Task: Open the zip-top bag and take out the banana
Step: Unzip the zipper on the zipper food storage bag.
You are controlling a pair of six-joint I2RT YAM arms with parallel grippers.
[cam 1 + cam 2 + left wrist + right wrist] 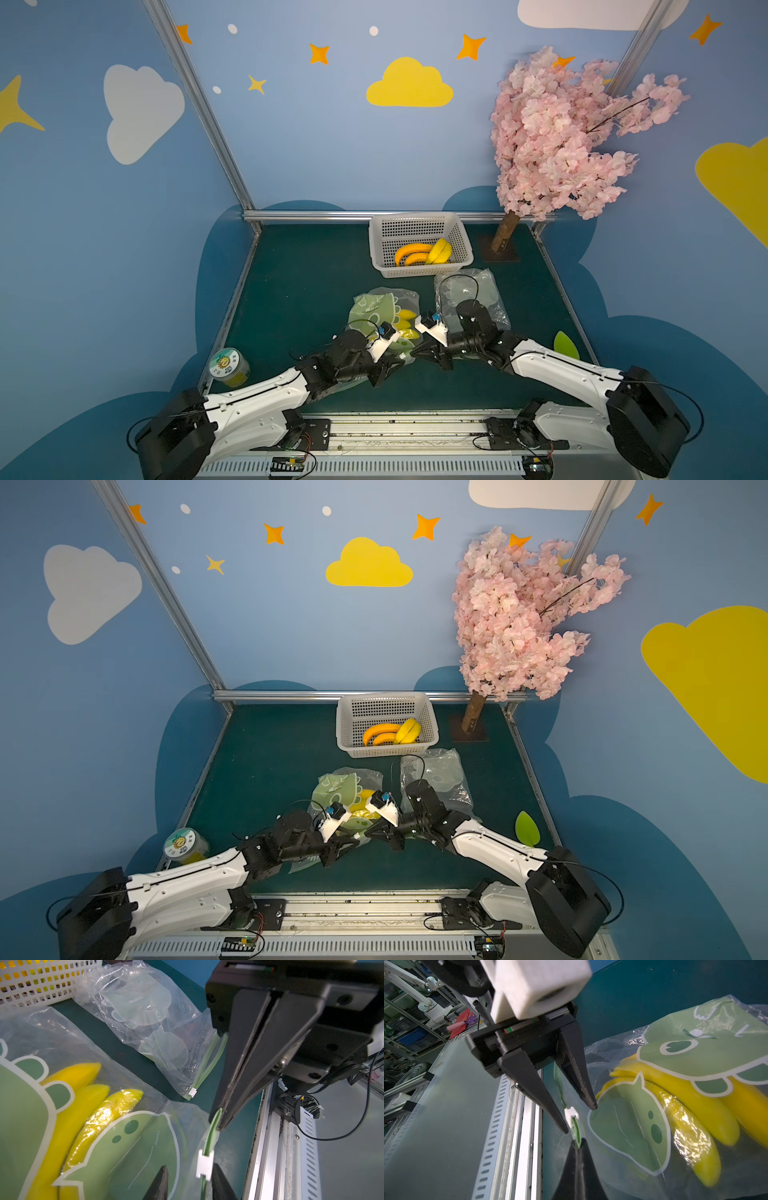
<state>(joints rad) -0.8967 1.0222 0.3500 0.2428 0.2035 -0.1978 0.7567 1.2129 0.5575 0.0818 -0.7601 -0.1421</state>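
**Near edge of the table [291, 291].** The two grippers meet tip to tip over the mouth of the zip-top bag [145, 1147].

- **Clamp:** The right gripper [218, 1122] is pressed together on the end of the green zip track [212, 1138].
- **Slider:** Just beside that clamp, the white slider [204, 1165] sits between the parted fingers of the left gripper [581, 1120] and is not yet pinched.
- **Axis:** The track's long axis runs from the clamp toward the left arm's side, roughly along the table's near edge. The slider would therefore probably have to travel leftward, away from the right gripper. The left gripper already straddles it and is placed to carry it.
- **Contents:** Beyond the track, the bananas [68, 1109] lie inside the bag, whose far part rests on the table while its mouth is held up.
- **Farther back:** An empty bag [469, 295] and a basket [411, 230].
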